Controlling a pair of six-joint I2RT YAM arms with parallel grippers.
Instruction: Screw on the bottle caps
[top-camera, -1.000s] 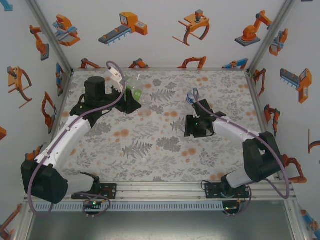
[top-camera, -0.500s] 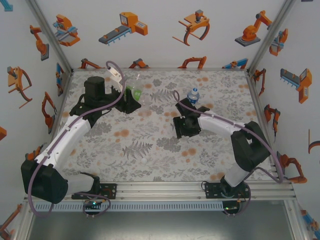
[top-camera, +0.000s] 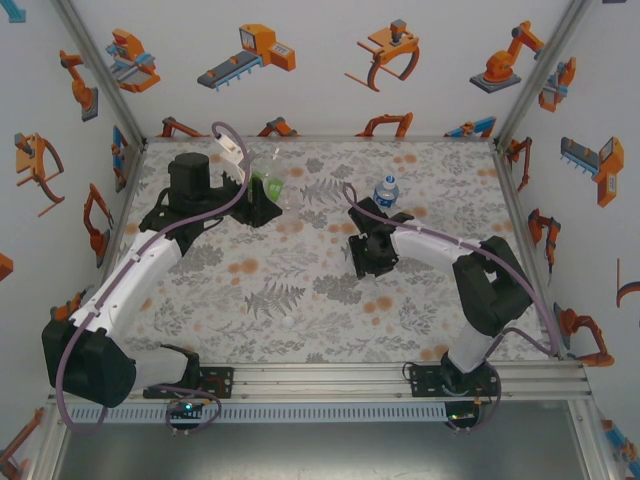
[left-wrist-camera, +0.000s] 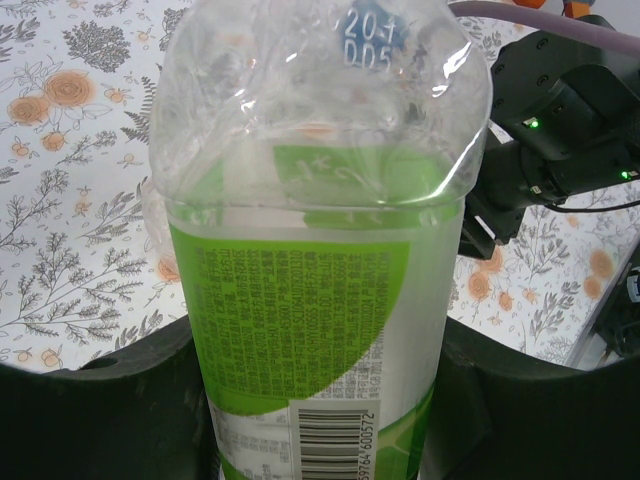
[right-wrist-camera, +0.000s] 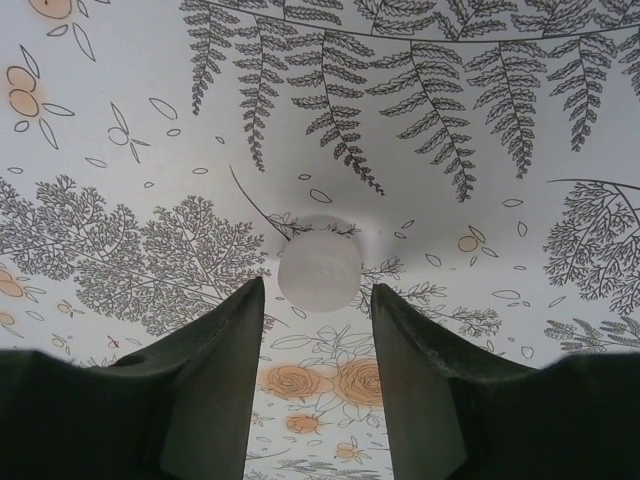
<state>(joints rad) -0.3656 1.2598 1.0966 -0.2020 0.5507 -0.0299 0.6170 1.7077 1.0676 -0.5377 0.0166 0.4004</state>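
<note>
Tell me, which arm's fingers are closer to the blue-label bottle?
Right. The right fingers are on the near side of the blue-label bottle; the left fingers hold the green bottle, far to its left.

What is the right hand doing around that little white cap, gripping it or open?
Open: the right hand straddles the cap, gaps showing either side.

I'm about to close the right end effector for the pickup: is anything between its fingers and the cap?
Nothing visible. The white cap lies flat on the patterned table, centred between the tips of the right end effector, with only a sliver of bare table on either side.
</note>
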